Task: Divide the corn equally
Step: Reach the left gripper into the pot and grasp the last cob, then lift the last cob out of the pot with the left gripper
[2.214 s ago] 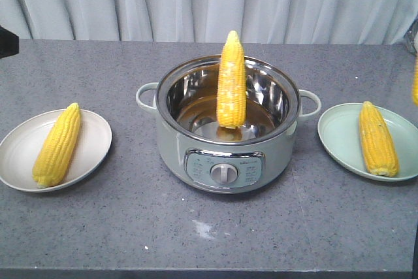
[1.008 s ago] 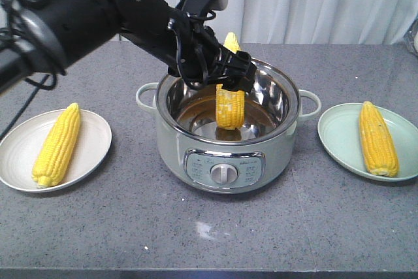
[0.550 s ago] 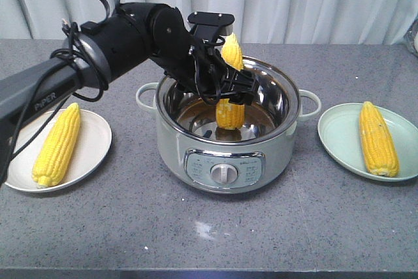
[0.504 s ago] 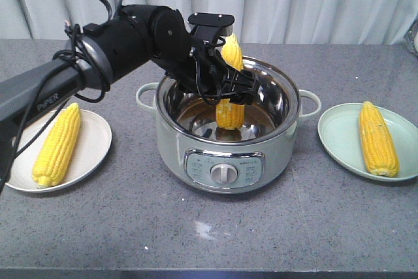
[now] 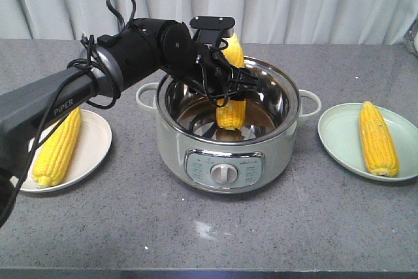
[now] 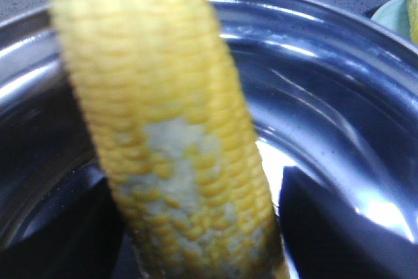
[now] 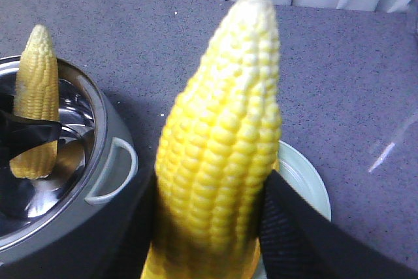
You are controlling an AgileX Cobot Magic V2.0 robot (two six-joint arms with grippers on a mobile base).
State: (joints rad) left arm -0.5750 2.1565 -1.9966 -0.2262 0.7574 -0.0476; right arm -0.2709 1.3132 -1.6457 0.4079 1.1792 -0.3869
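Reaching over the rim of the pot (image 5: 225,142), the left gripper (image 5: 230,91) sits at the middle of the standing cob (image 5: 231,114), its black jaws crossing the cob's front. Whether they press on it or only bracket it cannot be told. The cob stands tip-up: its point rises above the gripper by the pot's far rim, and its blunt end hangs below the gripper, close to the shiny floor. The steel wall rings the gripper on every side. The black wrist, with a loop of cable (image 5: 121,1) over it, hides the cob's middle and part of the pot's far left rim. In the left wrist view the cob fills the frame, blurred, with a patch of pale kernels.

Well to the left of that gripper and lower, a white plate (image 5: 95,138) holds a second cob (image 5: 55,148) lying lengthwise. The arm passes in front of the plate's left part. Well to the gripper's right, past the pot's handle, a pale green plate (image 5: 336,132) holds a third cob (image 5: 377,138).

The right gripper (image 7: 212,217) is clamped on the carried cob (image 7: 222,135), tip up, with a black finger on each side of its lower half. The green plate lies just beneath and behind this gripper, mostly hidden by the cob. The pot stands to its left on the grey table (image 5: 130,227).
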